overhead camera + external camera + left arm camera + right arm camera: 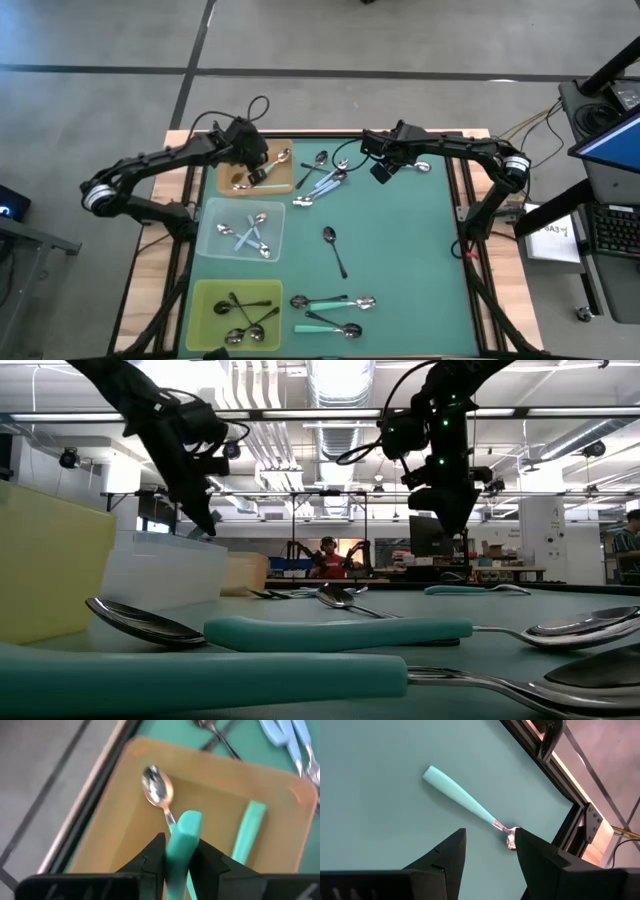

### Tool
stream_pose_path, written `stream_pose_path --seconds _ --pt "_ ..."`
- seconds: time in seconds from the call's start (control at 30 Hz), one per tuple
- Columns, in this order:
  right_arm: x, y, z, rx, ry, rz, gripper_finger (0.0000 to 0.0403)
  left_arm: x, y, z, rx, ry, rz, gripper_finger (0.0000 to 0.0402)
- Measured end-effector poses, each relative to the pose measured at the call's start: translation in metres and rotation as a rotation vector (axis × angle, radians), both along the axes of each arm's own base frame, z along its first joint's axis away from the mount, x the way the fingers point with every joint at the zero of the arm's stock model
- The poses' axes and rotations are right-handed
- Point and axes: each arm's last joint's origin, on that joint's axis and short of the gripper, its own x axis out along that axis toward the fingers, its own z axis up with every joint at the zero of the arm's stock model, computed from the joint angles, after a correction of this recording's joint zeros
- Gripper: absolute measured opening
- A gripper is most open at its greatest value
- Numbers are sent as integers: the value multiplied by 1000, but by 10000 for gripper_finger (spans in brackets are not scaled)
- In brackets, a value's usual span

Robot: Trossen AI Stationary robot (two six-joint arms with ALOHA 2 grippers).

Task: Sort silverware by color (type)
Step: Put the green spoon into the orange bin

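Left pincer [256, 170], upper left of the high view, sits over the tan tray [232, 167] with a mint spoon [179, 845] clamped by the handle between its fingers [150, 857]; the handle's butt end sticks out ahead of the jaws, with the bowl back on the other side of the fingers. Two other mint spoons [248, 833] already lie in that tray, just beside. Release looks like the step in hand, and there is bare tray floor around the handle, so a drop should land inside. Right pincer [382, 168], upper centre, hovers open and empty over the worktop [400, 250]. Its next target is probably the mint spoon [470, 807] directly ahead of its jaws, lying diagonal across the gap line near the worktop's edge; the wrist likely needs some rotation to close across the handle. Right arm is clearly nearer to it. Other spoons are spread over the mat and the clear and yellow trays.
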Motion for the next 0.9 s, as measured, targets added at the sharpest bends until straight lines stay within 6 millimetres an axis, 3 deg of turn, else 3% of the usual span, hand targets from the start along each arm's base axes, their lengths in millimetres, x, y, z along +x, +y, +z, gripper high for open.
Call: stream_pose_path --seconds 0.27,0.43,0.7,0.9 --pt "-1 -1 -1 8 6 9 162 4 -2 -6 -97 -36 -65 134" --pt "-11 -10 -12 173 62 13 162 1 -4 2 -73 -75 -73 172" --pt "-29 -36 -41 355 209 106 160 0 -5 7 -54 -95 -73 186" --pt "-29 -58 -60 370 219 224 145 0 -5 8 -52 -97 -74 186"
